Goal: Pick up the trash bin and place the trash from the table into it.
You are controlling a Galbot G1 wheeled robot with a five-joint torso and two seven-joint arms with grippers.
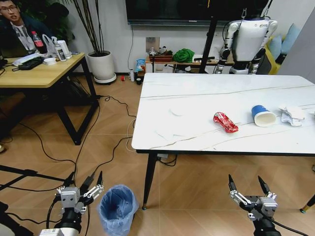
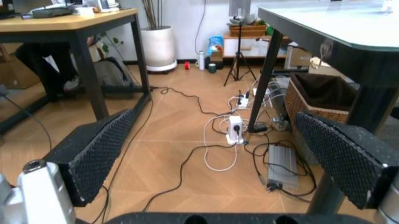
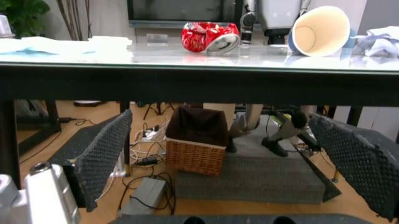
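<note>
Nearest the head camera, low in the foreground, the left gripper (image 1: 93, 183) hangs with its two dark fingers spread apart and nothing between them, just beside the trash bin (image 1: 117, 208). That bin stands on the wooden floor by the table's front left leg, a small round tub lined with a crinkly translucent blue bag. It looks light and fairly stiff at the rim, while the bag film is thin and likely slippery, so a pinch over the rim wall, catching bag and plastic together, seems the surest hold. Over on the other side, the right gripper (image 1: 248, 189) is also wide open and empty, held low in front of the table (image 1: 206, 88), below its edge. On the white marble-look top lies the trash, well apart from both grippers: a crushed red can (image 1: 226, 122), probably light with sharp creases and easy to pinch across its flattened body; a blue paper cup (image 1: 262, 116) on its side, soft-walled and likely to roll or buckle under a hard squeeze; and crumpled white paper (image 1: 292, 115), near weightless and soft, graspable anywhere.
</note>
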